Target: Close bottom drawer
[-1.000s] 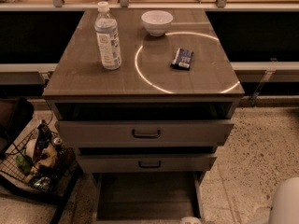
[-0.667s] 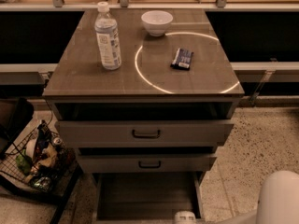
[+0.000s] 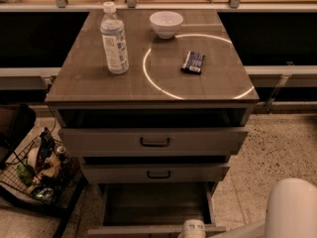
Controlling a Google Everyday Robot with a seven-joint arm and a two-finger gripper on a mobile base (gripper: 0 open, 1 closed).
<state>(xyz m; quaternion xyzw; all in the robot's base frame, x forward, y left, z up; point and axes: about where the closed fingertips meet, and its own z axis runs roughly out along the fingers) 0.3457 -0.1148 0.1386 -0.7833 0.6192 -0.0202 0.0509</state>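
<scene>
The bottom drawer (image 3: 153, 205) of the grey-brown cabinet (image 3: 89, 90) is pulled far out. Its plain tray is open to view, and its front (image 3: 133, 230) lies along the lower edge of the camera view. The handle is out of view. The gripper (image 3: 193, 229) shows as a white rounded end at the drawer's front edge, right of the middle. The white arm (image 3: 292, 209) fills the lower right corner. The middle drawer (image 3: 158, 174) and the wider top drawer (image 3: 155, 142) each stand slightly out, with black bar handles.
On the cabinet top stand a water bottle (image 3: 114, 38), a white bowl (image 3: 166, 23) and a dark packet (image 3: 193, 62). A black wire basket (image 3: 37, 167) full of items sits on the floor at the left. Speckled floor (image 3: 277, 148) lies to the right.
The white arm has come further into view from the lower right. The gripper has moved in to the bottom drawer's front edge. The drawer has moved in a little.
</scene>
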